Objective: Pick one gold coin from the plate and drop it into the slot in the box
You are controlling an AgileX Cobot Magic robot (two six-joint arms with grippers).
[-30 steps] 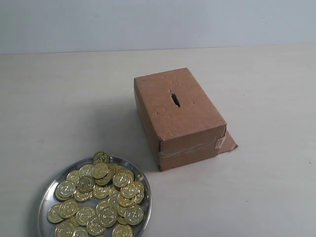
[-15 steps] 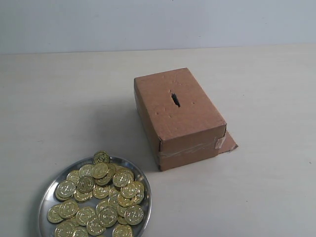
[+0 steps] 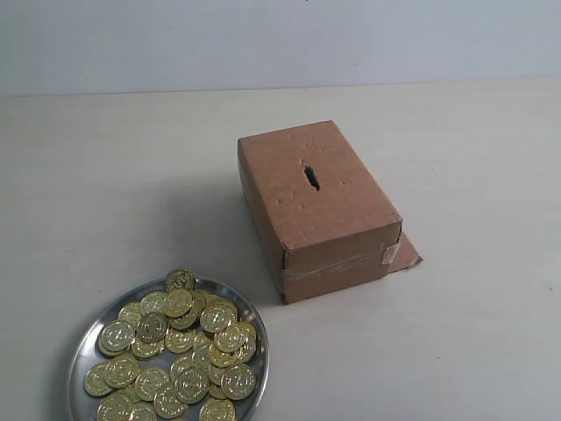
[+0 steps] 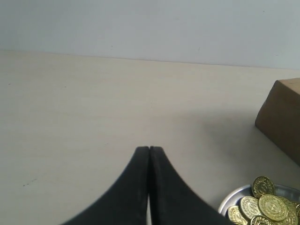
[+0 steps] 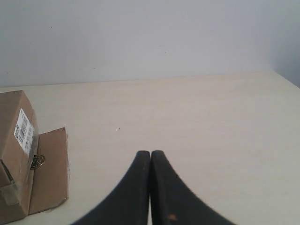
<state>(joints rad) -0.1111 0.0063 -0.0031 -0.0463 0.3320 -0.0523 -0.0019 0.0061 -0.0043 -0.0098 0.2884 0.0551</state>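
– On the pale desk [image 3: 105, 193]: gold coins [image 3: 175, 346] heaped in the round shiny silver metal plate [image 3: 79, 358], near the rectangular brown cardboard box [image 3: 333, 210], dark ragged slot [image 3: 311, 176] on top.
– Hands?
– My left hand [image 4: 149, 152] and right hand [image 5: 150, 154] are both closed and empty. I've picked nothing yet; whole job left.

My left end effector [image 4: 149, 151] shows two matte black fingers [image 4: 133, 187] tapering to slim tips; my right end effector [image 5: 150, 154] looks alike, bearing one small orange fleck [image 5: 171, 217].
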